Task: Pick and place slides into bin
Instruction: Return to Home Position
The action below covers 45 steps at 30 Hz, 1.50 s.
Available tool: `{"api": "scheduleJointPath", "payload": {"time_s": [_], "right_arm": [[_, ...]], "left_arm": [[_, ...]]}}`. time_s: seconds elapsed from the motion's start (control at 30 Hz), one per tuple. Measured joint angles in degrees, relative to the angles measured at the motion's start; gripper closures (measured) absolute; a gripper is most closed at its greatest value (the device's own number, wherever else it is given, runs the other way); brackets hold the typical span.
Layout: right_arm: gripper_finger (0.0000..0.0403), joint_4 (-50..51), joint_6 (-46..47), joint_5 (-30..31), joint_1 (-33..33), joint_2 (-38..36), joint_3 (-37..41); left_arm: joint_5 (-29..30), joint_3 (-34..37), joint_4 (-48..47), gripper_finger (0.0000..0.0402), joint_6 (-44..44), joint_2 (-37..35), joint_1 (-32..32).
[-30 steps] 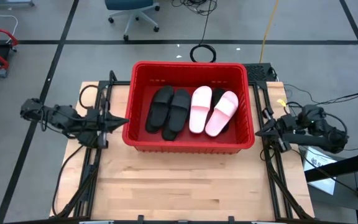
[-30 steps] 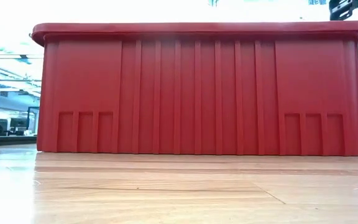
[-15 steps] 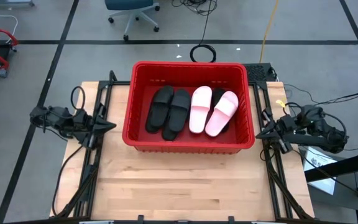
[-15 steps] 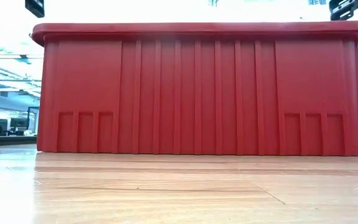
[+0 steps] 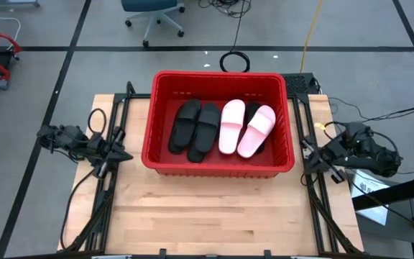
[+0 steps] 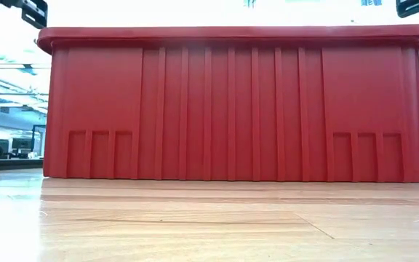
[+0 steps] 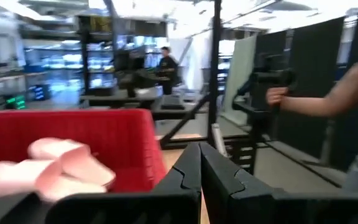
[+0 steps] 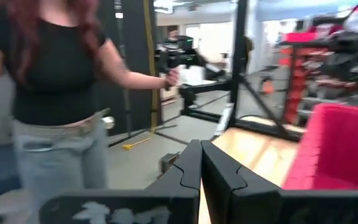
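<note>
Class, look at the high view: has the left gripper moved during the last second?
Yes. The left gripper has pulled back, away from the left wall of the red bin.

The grey floor [image 5: 365,79] is crossed by dark lines. A blue-grey office chair [image 5: 149,13] stands beyond the pale wooden worktop [image 5: 207,216], with a yellow cable [image 5: 311,29] and a coiled black cable [image 5: 234,61] on the floor nearby. A person [image 8: 55,87] in a black top and grey trousers stands beside black frames. Distant shelves [image 7: 104,56] sit under bright ceiling light.
</note>
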State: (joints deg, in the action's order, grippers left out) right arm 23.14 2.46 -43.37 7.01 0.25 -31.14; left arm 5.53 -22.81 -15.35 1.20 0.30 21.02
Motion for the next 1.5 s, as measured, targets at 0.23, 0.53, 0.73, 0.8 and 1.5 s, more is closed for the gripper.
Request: {"api": "scheduleJointPath", "payload": {"time_s": [0.23,0.53,0.73,0.8,1.5], "right_arm": [[0.0403,-13.1,6.0,-15.3,0.0,0.0,8.2],[0.0403,-43.8,22.0,-24.2,-2.3,0.0,24.6],[0.0403,-59.0,33.7,-26.8,-7.1,0.1,29.9],[0.0403,-59.3,34.5,-27.3,-8.5,0.1,29.9],[0.0403,-53.4,26.9,-27.3,-19.0,0.1,30.1]], "left_arm": [[-7.2,0.0,0.1,0.0401,-0.6,0.0,0.0],[-7.5,0.0,-1.5,0.0401,-0.7,0.0,0.0],[-9.0,0.0,-4.9,0.0401,-0.8,0.0,0.0],[-10.5,0.0,-5.6,0.0401,-1.7,0.0,0.0],[-29.3,0.0,-6.8,0.04,-4.6,0.0,0.0]]}}
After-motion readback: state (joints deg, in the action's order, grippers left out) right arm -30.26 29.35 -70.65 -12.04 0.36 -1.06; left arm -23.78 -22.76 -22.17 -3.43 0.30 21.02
